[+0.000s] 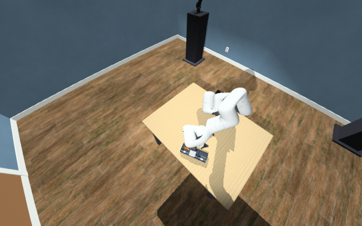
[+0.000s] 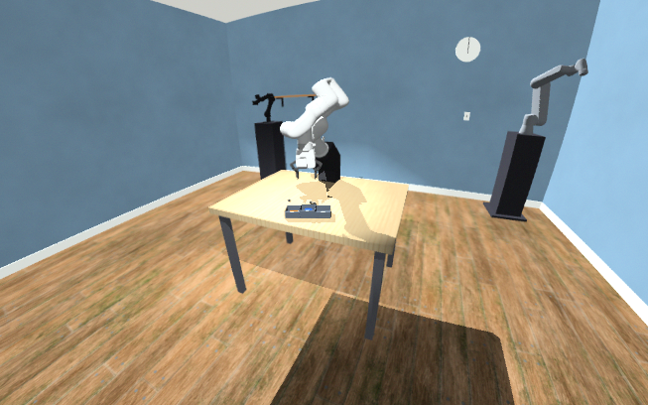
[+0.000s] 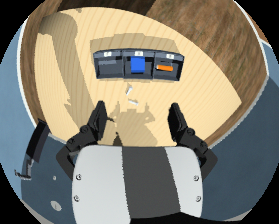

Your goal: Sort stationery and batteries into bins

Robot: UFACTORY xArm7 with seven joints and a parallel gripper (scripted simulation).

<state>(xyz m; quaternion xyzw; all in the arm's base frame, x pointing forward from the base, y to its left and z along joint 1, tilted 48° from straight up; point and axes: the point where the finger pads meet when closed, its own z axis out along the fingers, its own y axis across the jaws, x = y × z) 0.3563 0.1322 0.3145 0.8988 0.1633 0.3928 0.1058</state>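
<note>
Three joined dark bins stand in a row: the left bin [image 3: 109, 75], the middle bin [image 3: 147, 75] and the right bin [image 3: 167, 76] in the wrist view. Their white labels are too small to read. A blue block-like thing [image 3: 138, 64] [image 2: 309, 208] is in the middle bin, and an orange stick-like thing [image 3: 165, 68] [image 1: 186, 148] is in the right bin. The left bin's contents are unclear. Two small whitish things, one [image 3: 129, 91] nearer the bins and one [image 3: 133, 102] beside it, lie on the table. My gripper [image 3: 137, 109] [image 2: 307, 177] is open and empty, above the table.
A small dark thing [image 3: 110, 119] lies near the left finger in the wrist view; I cannot tell what it is. Another small dark thing [image 2: 289, 201] lies behind the bins in the exterior view. The bins stand near an edge of the table [image 1: 173, 112] [image 2: 245, 201].
</note>
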